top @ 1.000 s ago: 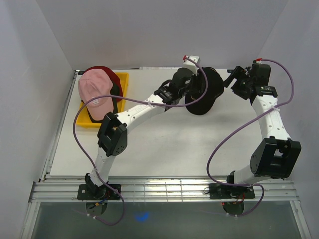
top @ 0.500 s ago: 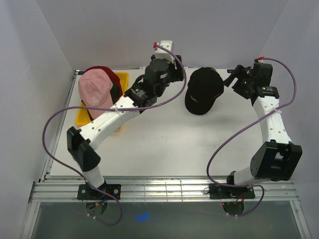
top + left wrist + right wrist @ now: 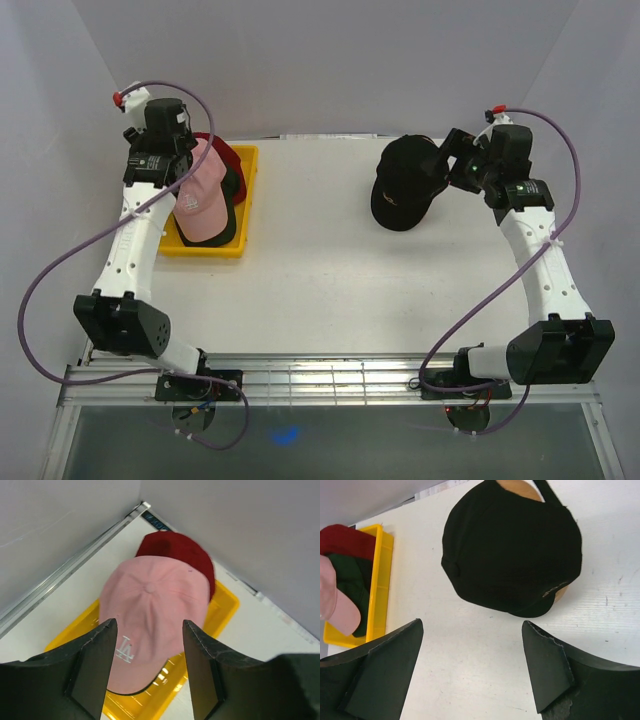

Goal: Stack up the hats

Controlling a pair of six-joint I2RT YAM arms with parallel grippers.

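A pale pink cap (image 3: 203, 200) with a white logo lies on top in the yellow tray (image 3: 246, 200). A dark red cap (image 3: 222, 146) lies behind it and a dark green cap (image 3: 236, 186) beneath. My left gripper (image 3: 165, 168) hovers above the pink cap (image 3: 150, 600), open and empty (image 3: 148, 625). A black cap (image 3: 405, 180) sits on the wooden stand (image 3: 517, 487) at the back right. My right gripper (image 3: 448, 160) is just right of the black cap (image 3: 510, 555), open and empty (image 3: 472, 625).
The yellow tray (image 3: 220, 605) stands in the back left corner, against the side wall (image 3: 60, 525) and the table's edge rail. The right wall (image 3: 600, 120) is close behind my right arm. Bare white tabletop (image 3: 320, 270) lies between tray and stand.
My left arm has drawn away from the black cap and swung left over the tray. The black cap stays on the stand. My right gripper has shifted slightly toward it.
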